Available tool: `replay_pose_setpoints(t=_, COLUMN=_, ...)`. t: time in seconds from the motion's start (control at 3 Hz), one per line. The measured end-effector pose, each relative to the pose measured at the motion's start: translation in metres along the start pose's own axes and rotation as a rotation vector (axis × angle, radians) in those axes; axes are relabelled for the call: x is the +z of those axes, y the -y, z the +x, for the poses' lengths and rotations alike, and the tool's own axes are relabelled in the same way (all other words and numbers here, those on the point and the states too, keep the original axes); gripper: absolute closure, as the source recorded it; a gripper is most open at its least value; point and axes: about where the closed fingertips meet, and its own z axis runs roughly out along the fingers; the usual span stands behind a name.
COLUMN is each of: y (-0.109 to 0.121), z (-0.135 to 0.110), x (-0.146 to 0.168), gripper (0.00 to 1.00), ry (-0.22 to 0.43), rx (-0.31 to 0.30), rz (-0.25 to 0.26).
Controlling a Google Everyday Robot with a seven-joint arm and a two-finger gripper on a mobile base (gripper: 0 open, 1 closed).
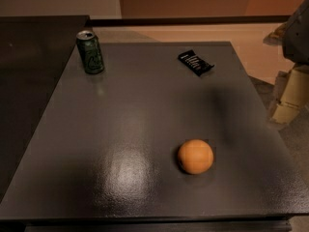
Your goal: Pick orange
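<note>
The orange (195, 156) is a round, matte fruit resting on the dark grey table (135, 110), right of centre and towards the front edge. Nothing touches it. The gripper (289, 98) shows only in part as a cream-coloured piece at the right edge of the view. It is beyond the table's right side and well apart from the orange, further back and to its right. A grey part of the arm (298, 30) is above it at the top right.
A green can (90, 52) stands upright at the table's back left. A black snack bar wrapper (195, 63) lies flat at the back, right of centre. A darker surface (29, 71) adjoins the table on the left. Pale floor lies beyond the far and right edges.
</note>
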Motion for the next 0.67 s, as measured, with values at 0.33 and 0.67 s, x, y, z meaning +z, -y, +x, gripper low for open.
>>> replay_pose_setpoints(t=0.33, y=0.0, z=0.0, x=0.0, gripper=0.0, ry=0.0, rx=0.0, rz=0.0)
replay_pose_setpoints(t=0.67, y=-0.013, z=-0.006, x=0.005, gripper=0.0, ry=0.058, rx=-0.023, rz=-0.033)
